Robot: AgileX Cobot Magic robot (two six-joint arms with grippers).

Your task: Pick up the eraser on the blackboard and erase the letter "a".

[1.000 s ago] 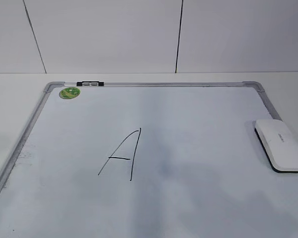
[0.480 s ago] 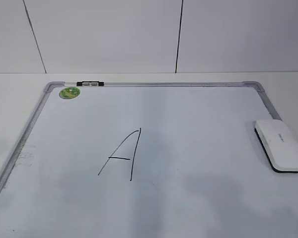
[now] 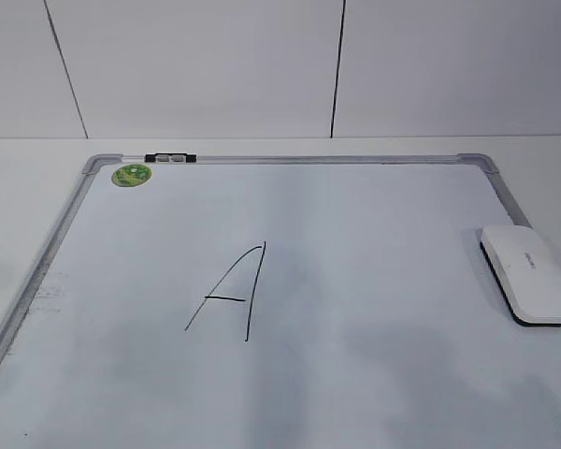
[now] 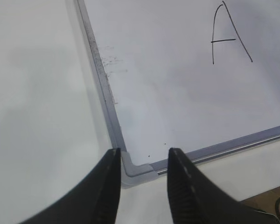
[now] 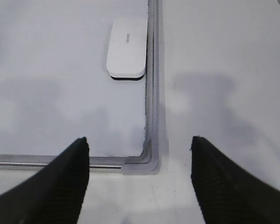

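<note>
The eraser [image 5: 126,47] lies flat against the board's [image 3: 374,281] right frame, untouched. Both grippers [image 4: 142,179] [image 5: 139,172] hang empty, fingers apart. No small "a" shows; wiping the "A" [image 3: 229,292] risks erasing wrongly.

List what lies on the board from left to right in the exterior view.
Green sticker → black-and-silver clip on the top frame → letter "A" → eraser at the whiteboard's right edge. No claw shows in this view.
</note>
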